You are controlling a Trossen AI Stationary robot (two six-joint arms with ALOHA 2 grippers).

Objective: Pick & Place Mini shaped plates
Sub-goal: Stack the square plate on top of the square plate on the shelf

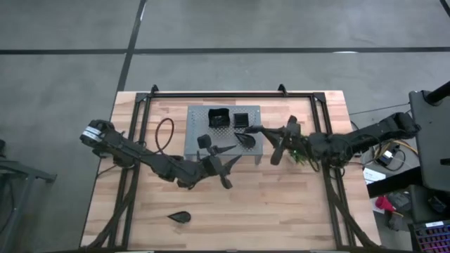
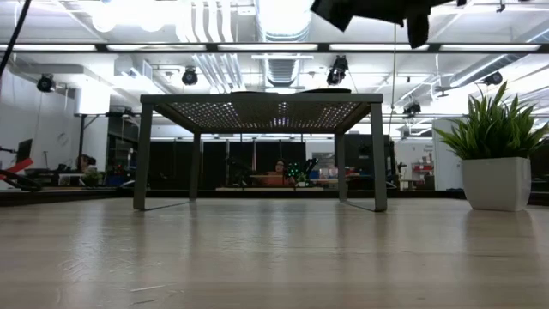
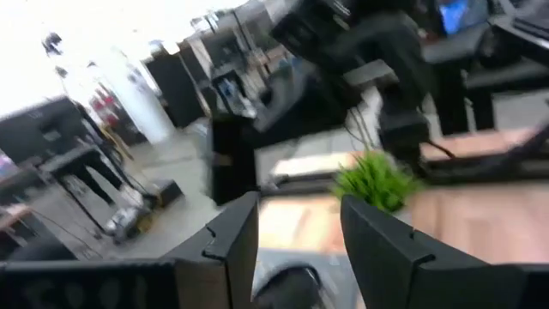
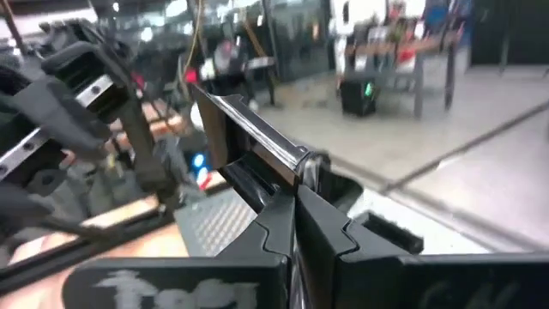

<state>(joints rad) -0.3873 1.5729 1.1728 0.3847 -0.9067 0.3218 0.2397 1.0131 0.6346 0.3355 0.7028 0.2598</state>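
Observation:
A grey perforated rack stands mid-table on its legs. On it sit two square black mini plates. A teardrop mini plate lies on the wood near the front edge. My right gripper reaches in from the right over the rack's right end, shut on another black mini plate. My left gripper hovers level at the rack's near edge, open, with nothing held between its fingers. My right gripper pinches the black plate by one end of its rim between its two fingers. The fingers come level from the table's right side. The plate sticks out beyond the fingertips on edge, its glossy rim uppermost, held over the rack's right part.
A small green plant in a white pot stands right of the rack, under my right arm, and shows ahead of the left fingers. Black frame rails run along both table sides. Bare wood lies along the near half.

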